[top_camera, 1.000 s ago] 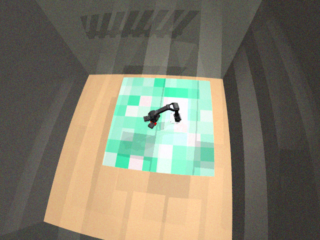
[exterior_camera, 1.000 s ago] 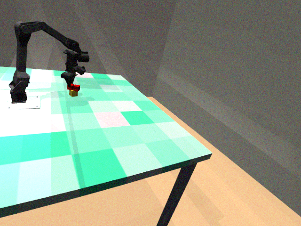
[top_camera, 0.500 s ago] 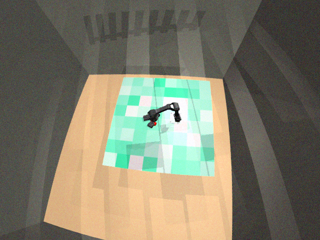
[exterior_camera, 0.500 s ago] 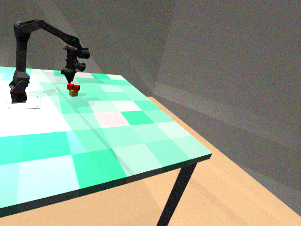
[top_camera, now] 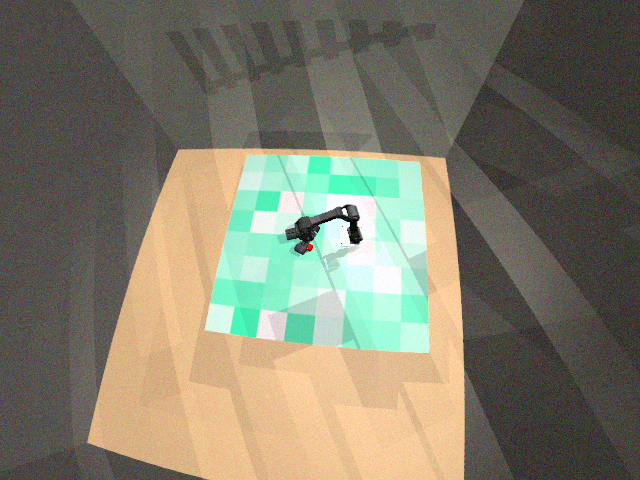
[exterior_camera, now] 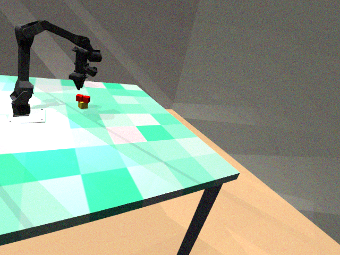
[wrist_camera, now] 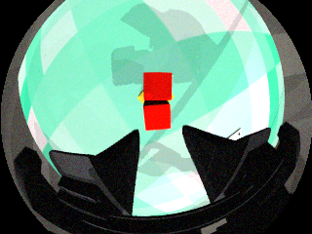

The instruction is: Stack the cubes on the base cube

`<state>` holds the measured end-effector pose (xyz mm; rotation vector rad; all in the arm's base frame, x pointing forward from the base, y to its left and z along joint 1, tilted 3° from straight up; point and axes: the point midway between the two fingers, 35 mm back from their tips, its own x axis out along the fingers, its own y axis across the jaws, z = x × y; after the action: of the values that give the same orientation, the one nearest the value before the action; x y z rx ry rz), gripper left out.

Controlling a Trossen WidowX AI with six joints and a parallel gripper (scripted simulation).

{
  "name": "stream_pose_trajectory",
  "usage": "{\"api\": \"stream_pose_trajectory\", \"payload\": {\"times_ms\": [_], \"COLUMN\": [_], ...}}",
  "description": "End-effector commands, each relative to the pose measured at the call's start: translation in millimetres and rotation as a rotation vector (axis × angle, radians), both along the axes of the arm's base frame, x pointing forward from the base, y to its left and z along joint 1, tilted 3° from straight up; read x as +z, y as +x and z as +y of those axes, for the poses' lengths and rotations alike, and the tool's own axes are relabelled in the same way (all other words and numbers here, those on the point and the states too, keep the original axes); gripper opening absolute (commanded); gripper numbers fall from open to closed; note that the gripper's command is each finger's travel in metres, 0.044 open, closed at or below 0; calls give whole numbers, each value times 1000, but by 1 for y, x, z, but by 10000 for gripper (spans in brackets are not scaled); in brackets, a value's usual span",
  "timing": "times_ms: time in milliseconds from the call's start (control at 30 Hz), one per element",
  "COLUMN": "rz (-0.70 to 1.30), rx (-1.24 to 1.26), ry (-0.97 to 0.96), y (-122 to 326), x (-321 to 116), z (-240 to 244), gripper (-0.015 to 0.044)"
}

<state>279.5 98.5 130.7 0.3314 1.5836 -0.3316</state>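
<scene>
Both red cubes [exterior_camera: 83, 98] cap the yellow cube [exterior_camera: 82, 104]; the gripper [exterior_camera: 78, 87], part-open and empty (hovering above, upper left), should next withdraw.

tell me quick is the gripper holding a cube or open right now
Gripper: open and holding nothing, above the two red cubes, which sit on the yellow base cube.
</scene>
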Motion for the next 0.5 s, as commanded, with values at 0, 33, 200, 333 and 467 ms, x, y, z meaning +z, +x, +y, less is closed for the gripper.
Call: {"api": "stream_pose_trajectory", "payload": {"times_ms": [0, 33, 200, 333, 467], "rz": [-6, -6, -6, -4, -3], "rx": [2, 2, 2, 0, -1], "ry": [2, 2, 2, 1, 4], "y": [0, 0, 1, 1, -6], "x": [7, 9, 16, 17, 17], "z": [0, 0, 0, 0, 38], "gripper": [205, 205, 205, 258, 362]}}
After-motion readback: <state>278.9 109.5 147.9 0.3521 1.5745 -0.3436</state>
